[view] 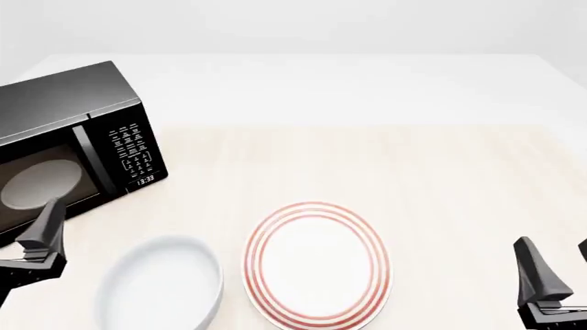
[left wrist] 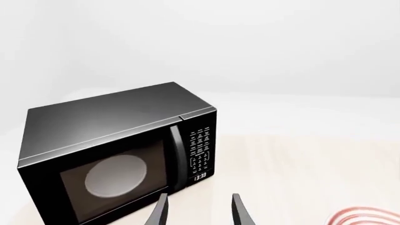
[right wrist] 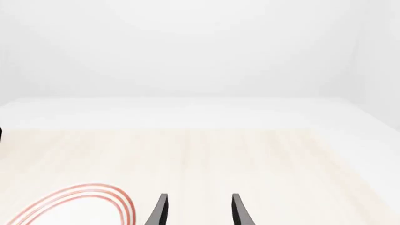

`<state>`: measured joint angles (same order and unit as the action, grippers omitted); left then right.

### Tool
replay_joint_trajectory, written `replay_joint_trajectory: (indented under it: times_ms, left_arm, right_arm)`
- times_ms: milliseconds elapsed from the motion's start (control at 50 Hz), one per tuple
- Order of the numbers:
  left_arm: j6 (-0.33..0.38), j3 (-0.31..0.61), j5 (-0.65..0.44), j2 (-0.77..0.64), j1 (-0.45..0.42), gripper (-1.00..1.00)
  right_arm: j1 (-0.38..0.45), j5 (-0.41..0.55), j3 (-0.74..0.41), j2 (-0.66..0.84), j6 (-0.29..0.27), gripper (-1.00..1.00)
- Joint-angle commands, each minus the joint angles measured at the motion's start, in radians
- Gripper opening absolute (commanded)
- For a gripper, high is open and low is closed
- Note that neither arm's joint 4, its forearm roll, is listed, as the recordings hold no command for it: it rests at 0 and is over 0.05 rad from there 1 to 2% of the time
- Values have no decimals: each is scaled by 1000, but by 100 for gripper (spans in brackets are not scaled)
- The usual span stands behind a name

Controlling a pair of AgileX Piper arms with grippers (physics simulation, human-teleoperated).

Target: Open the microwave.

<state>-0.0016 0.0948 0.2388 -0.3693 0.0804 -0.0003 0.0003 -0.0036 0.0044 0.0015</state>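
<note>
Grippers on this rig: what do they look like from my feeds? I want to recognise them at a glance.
Both are alike: the left gripper and the right gripper each show two slim, dark grey to black fingers that taper to narrow tips, plain and matte. In the front view the fingers rise as angular wedges from a blocky dark base. No cables, labels or markings are visible; the arms behind them are out of frame.
</note>
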Motion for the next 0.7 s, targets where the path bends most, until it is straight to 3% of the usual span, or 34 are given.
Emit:
replay_joint_trajectory:
  times_ms: [20, 80, 100, 160, 460, 700]
  left_arm:
    - [-12, -19, 185, -186, -6, 100]
    - [-18, 25, 154, -207, -9, 100]
    - [-19, -25, 244, -251, -9, 100]
    - [-23, 30, 173, -247, -12, 100]
    - [-54, 38, 370, -492, -9, 100]
    - [-69, 45, 444, -585, 4, 100]
  right_arm:
    - [0, 0, 0, 0, 0, 100]
    - [0, -1, 0, 0, 0, 100]
    - [0, 0, 0, 0, 0, 100]
    - [0, 0, 0, 0, 0, 100]
    - [0, 0, 0, 0, 0, 100]
    - [0, 1, -1, 0, 0, 100]
